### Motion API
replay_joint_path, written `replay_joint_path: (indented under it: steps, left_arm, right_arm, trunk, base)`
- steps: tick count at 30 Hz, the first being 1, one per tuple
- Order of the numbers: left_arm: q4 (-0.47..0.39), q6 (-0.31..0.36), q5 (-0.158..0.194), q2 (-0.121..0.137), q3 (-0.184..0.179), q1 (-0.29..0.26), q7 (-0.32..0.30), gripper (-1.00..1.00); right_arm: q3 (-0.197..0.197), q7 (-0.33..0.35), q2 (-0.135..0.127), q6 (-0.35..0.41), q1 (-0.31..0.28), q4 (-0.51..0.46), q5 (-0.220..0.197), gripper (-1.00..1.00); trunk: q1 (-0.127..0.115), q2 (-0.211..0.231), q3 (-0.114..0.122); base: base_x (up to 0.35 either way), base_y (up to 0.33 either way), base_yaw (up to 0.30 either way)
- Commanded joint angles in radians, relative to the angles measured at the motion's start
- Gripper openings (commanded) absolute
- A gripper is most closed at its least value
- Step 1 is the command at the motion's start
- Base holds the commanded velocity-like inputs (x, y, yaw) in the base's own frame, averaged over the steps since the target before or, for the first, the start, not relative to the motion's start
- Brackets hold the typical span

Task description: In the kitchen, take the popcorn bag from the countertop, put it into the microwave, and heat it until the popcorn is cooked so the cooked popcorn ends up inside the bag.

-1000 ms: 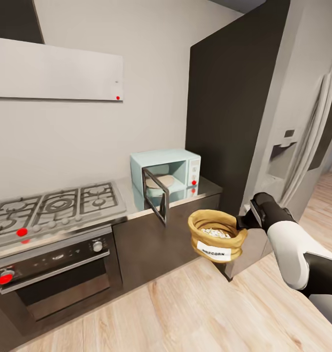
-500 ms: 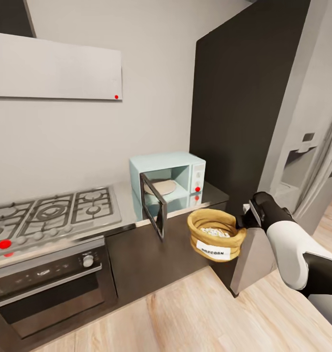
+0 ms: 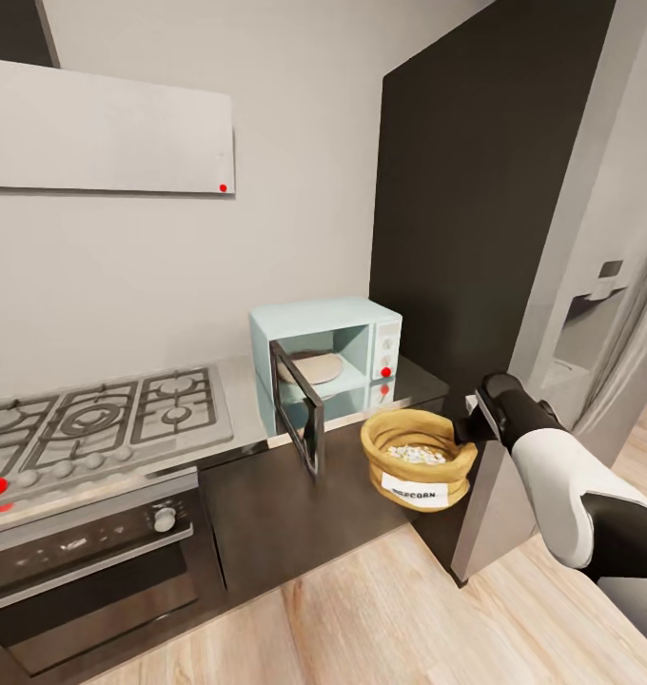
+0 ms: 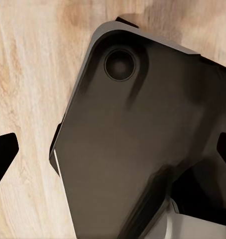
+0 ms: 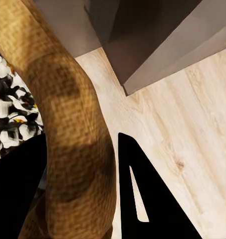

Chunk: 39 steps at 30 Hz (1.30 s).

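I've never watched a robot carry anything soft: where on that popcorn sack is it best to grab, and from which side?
By the rolled rim, from the side. The popcorn bag hangs upright with its mouth open and popcorn inside, so the thick rim gives something firm. The right gripper is shut on that rim, coming from the sack's right.

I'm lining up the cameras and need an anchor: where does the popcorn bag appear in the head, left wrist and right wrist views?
Head view: the popcorn bag hangs right of centre, held by the right gripper, below the countertop edge.
Left wrist view: not in it.
Right wrist view: its rolled rim runs between the fingers.
Shared landmark: the pale wood floor.
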Motion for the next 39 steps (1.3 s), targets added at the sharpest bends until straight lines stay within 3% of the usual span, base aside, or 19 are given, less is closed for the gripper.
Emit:
replay_joint_path:
  steps: [1, 11, 16, 18, 20, 22, 25, 26, 28, 32, 34, 39]
  left_arm:
    - [-0.001, -0.002, 0.004, 0.0, 0.0, 0.0, 0.003, 1.0]
    - [-0.001, -0.002, 0.003, 0.0, 0.0, 0.0, 0.003, 1.0]
    - [-0.001, -0.002, 0.004, 0.0, 0.002, 0.0, 0.003, 1.0]
    - [-0.001, -0.002, 0.004, 0.0, 0.002, 0.0, 0.003, 1.0]
    - [-0.001, -0.002, 0.003, 0.0, 0.002, 0.0, 0.003, 1.0]
    - [-0.001, -0.002, 0.003, 0.0, 0.002, 0.0, 0.003, 1.0]
    - [-0.001, -0.002, 0.004, 0.0, 0.002, 0.0, 0.004, 1.0]
    - [-0.001, -0.002, 0.004, 0.0, 0.002, 0.0, 0.003, 1.0]
    - [-0.001, -0.002, 0.004, 0.0, 0.002, 0.0, 0.003, 1.0]
    - [-0.001, -0.002, 0.004, 0.0, 0.002, 0.0, 0.004, 1.0]
    - [-0.001, -0.002, 0.004, 0.0, 0.002, 0.0, 0.004, 1.0]
    - [-0.001, -0.002, 0.004, 0.0, 0.002, 0.0, 0.003, 1.0]
  right_arm:
    - [-0.005, 0.009, 0.001, 0.002, -0.001, -0.001, 0.01, -1.0]
    - [-0.005, 0.011, 0.002, 0.002, -0.001, -0.003, 0.004, -1.0]
    - [-0.006, 0.011, 0.034, 0.002, -0.002, -0.065, 0.0, -1.0]
    - [-0.007, 0.011, 0.035, 0.002, -0.01, -0.065, -0.016, -1.0]
    - [-0.007, 0.009, 0.039, 0.002, -0.035, -0.06, -0.059, -1.0]
    - [-0.007, 0.006, 0.043, 0.002, -0.05, -0.053, -0.073, -1.0]
    - [-0.006, -0.002, 0.066, 0.002, -0.067, -0.034, -0.076, -1.0]
    - [-0.007, -0.004, 0.072, 0.002, -0.1, 0.014, -0.076, -1.0]
    - [-0.01, -0.008, 0.075, 0.002, -0.152, 0.086, -0.076, -1.0]
    - [-0.015, -0.052, 0.076, 0.002, -0.211, 0.141, -0.076, -1.0]
    - [-0.045, -0.066, 0.075, 0.002, -0.236, 0.172, -0.076, -1.0]
    - [-0.066, -0.09, 0.077, 0.002, -0.254, 0.182, -0.075, -1.0]
  trunk:
    - [0.0, -0.001, -0.001]
    - [0.0, -0.001, -0.001]
    - [0.0, -0.001, -0.001]
    - [0.0, -0.001, -0.001]
    - [0.0, -0.001, -0.001]
    - [0.0, -0.001, -0.001]
    - [0.0, -0.001, -0.001]
    - [0.0, -0.001, -0.001]
    - [0.0, -0.001, -0.001]
    - [0.0, -0.001, -0.001]
    - [0.0, -0.001, -0.001]
    - [0.0, -0.001, -0.001]
  base:
    - [0.0, 0.0, 0.0]
    - [0.0, 0.0, 0.0]
    - [0.0, 0.0, 0.0]
    - [0.0, 0.0, 0.0]
    - [0.0, 0.0, 0.0]
    - [0.0, 0.0, 0.0]
    - [0.0, 0.0, 0.0]
    - [0.0, 0.0, 0.0]
    - [0.0, 0.0, 0.0]
    - [0.0, 0.0, 0.0]
    - [0.0, 0.0, 0.0]
    - [0.0, 0.0, 0.0]
